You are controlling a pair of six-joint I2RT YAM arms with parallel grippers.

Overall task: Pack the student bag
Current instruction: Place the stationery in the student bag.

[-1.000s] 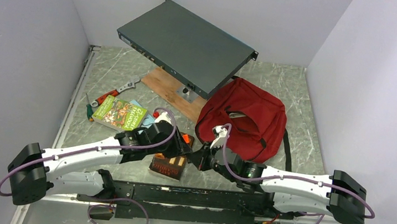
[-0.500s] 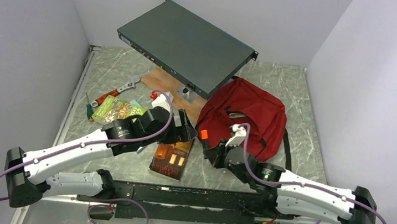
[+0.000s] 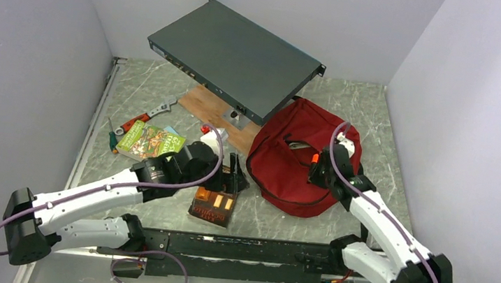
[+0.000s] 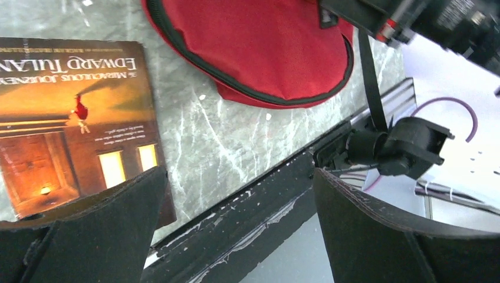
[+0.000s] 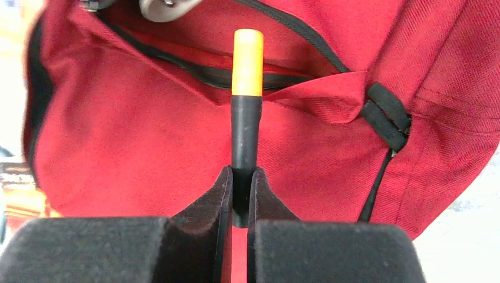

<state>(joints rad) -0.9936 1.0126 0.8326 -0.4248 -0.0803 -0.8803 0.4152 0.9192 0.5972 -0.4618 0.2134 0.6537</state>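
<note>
Grey marbled table [image 3: 376, 119], white walls around it. We are seeing the student bag [image 3: 287, 170] lying right of centre with its zip parted. The right gripper [image 5: 239, 180] is pinching a black, orange-tipped marker [image 5: 246, 112] over the bag. The left gripper [image 4: 239, 177] is hanging wide open, holding nothing, above a book [image 4: 71, 118] just beside the bag.

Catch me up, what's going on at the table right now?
The right tool is shut on a black marker with an orange end, holding it over the red student bag, orange end aimed at the bag's open zip. The left tool hangs wide open and empty above a brown-covered book lying on the table beside the bag. A green book lies further left, not yet packed.
</note>
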